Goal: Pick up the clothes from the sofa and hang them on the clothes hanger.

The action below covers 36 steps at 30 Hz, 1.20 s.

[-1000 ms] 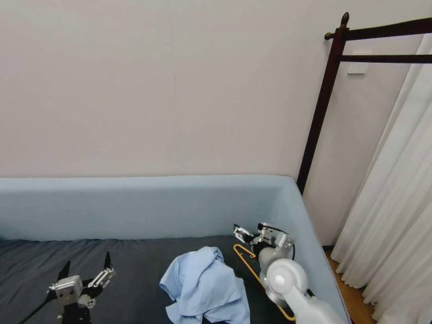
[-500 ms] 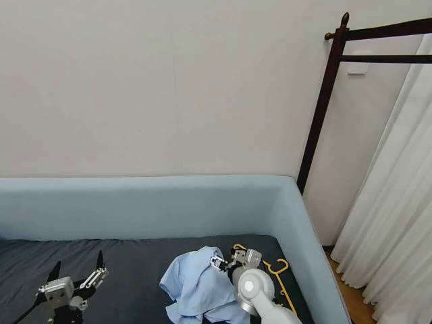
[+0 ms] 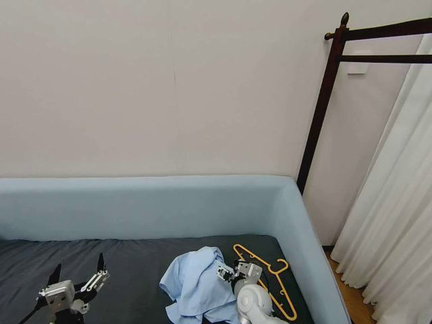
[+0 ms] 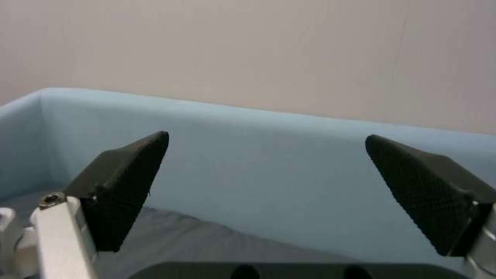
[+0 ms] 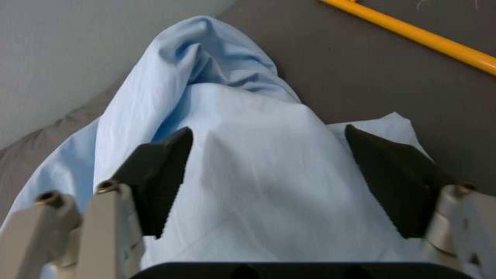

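Head view: the right pincer (image 3: 233, 271) has been swung from the yellow hanger (image 3: 268, 270) across to the light blue shirt (image 3: 199, 283).
Right pincer: spread wide over the shirt, which is not yet gripped.
Left pincer (image 3: 77, 267): released, idle.
Shirt: crumpled on the sofa (image 3: 155, 202) seat.
Room: dark wooden clothes rack (image 3: 324, 101) is seen well apart.

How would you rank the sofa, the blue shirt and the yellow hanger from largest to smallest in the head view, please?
1. Sofa, clearly largest.
2. Blue shirt.
3. Yellow hanger, thin and smallest.
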Available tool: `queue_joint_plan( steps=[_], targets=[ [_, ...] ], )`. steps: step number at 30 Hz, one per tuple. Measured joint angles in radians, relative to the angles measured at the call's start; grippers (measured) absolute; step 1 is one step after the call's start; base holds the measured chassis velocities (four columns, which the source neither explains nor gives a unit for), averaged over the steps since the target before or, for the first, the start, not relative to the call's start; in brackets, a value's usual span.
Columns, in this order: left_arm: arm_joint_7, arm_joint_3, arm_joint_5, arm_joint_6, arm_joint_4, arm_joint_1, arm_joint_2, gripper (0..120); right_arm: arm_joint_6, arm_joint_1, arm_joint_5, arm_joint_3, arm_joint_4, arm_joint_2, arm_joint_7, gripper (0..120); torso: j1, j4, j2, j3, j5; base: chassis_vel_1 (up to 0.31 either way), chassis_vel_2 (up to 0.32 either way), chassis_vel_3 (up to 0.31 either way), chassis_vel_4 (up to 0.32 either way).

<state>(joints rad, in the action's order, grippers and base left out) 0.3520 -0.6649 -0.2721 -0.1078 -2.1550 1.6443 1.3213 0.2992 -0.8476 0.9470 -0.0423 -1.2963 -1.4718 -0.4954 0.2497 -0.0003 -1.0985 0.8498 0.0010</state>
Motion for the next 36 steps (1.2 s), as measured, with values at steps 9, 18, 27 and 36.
queue_joint_plan(
  steps=[9,18,27,36],
  targets=[
    [0.004,0.000,-0.001,-0.001,0.010,-0.007,-0.005,100,-0.017,-0.003,-0.018,-0.001,0.019,-0.011,0.009,45,0.000,0.0000,0.000,0.000,0.0000,0.000,0.000,0.000,0.000],
    [0.012,0.002,-0.007,-0.001,0.032,-0.027,-0.016,100,-0.081,-0.002,-0.096,0.011,0.038,-0.023,0.016,10,0.000,0.0000,0.000,0.000,0.0000,0.000,0.000,0.000,0.000],
    [0.016,0.015,-0.013,-0.002,0.063,-0.052,-0.028,100,-0.096,0.006,-0.120,0.016,0.042,-0.019,0.027,0,0.000,0.0000,0.000,0.000,0.0000,0.000,0.000,0.000,0.000],
    [0.021,0.026,-0.021,-0.002,0.079,-0.069,-0.040,100,-0.244,0.029,-0.166,0.057,-0.052,0.035,0.059,0,0.000,0.0000,0.000,0.000,0.0001,0.000,0.000,0.000,0.000]
  ],
)
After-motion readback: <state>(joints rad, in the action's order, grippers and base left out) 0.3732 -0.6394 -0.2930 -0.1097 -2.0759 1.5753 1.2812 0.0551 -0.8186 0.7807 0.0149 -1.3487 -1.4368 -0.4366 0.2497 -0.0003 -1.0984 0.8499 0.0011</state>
